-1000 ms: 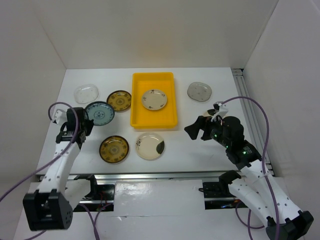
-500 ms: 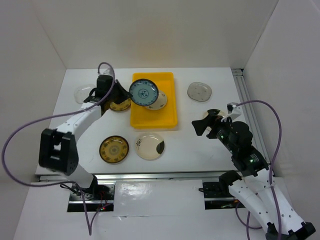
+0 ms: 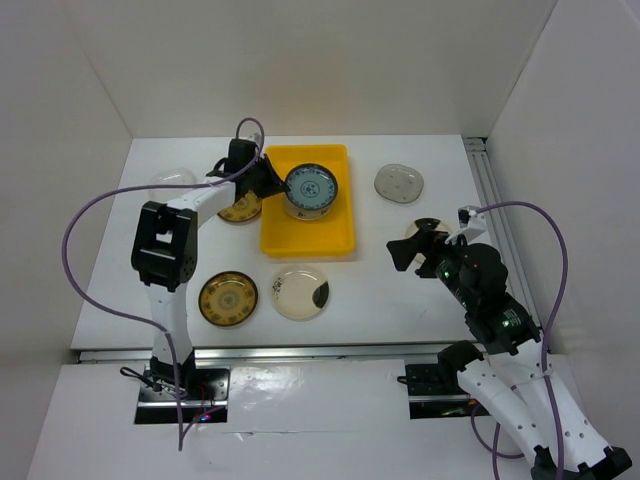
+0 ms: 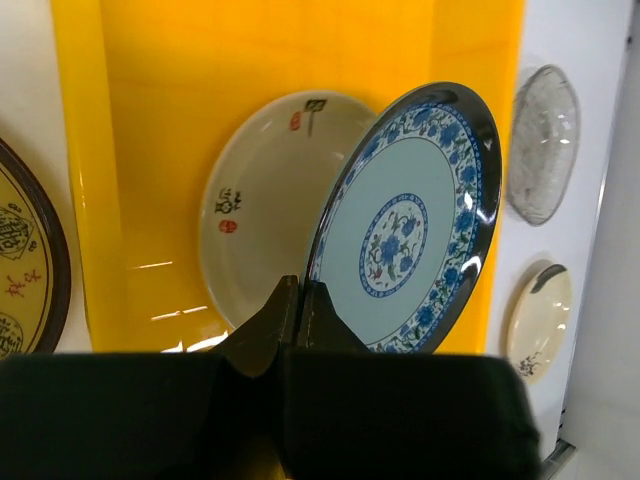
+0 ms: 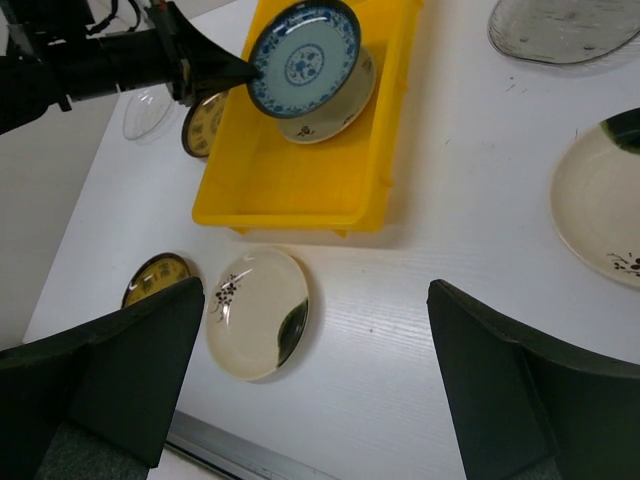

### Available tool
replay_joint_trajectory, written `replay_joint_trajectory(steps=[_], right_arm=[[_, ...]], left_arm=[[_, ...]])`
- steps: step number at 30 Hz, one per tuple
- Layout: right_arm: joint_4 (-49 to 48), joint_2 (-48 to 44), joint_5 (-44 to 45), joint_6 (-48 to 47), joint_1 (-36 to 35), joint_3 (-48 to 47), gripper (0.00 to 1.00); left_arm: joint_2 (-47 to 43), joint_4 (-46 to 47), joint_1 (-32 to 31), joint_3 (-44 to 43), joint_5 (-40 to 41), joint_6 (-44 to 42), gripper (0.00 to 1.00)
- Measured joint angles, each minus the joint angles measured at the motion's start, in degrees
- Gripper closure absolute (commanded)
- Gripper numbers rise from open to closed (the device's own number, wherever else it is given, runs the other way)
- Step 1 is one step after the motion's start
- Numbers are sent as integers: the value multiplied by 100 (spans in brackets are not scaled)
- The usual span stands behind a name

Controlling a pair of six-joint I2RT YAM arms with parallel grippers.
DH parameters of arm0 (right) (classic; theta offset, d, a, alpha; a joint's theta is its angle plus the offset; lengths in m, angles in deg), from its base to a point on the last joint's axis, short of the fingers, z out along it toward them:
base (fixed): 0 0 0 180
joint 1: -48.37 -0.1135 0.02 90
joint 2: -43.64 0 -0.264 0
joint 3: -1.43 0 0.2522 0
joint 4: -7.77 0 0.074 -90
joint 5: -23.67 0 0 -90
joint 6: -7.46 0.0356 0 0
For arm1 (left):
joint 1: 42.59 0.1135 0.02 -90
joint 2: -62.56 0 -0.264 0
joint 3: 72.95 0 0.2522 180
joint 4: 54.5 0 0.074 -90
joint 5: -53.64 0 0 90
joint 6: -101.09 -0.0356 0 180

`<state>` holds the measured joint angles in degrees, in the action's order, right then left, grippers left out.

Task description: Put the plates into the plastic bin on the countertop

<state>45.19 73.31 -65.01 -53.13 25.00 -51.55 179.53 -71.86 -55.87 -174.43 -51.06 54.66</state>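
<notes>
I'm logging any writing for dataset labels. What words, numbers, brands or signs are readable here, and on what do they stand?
No text can be read anywhere in these views.
cream plate in the yellow bin: black brush-like marks and small red stamp-like marks, too small to read.
gold-brown plate: red and dark character-like marks, cut off at the frame edge, unreadable.
blue plate: floral pattern only, no writing.

I read no words anywhere; the small red and black marks on the cream plate [image 4: 260, 200] are illegible.
</notes>
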Motion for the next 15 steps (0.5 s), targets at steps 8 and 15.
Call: replay_joint_trajectory(steps=[8,15], right_arm=[[15,-52,-2,79,0,2,0],[17,-52,-22,85,0,2,0]], left_arm=[[509,-199,39,-133,-70,2,99],[520,-243,39,-313,-61,4,65]])
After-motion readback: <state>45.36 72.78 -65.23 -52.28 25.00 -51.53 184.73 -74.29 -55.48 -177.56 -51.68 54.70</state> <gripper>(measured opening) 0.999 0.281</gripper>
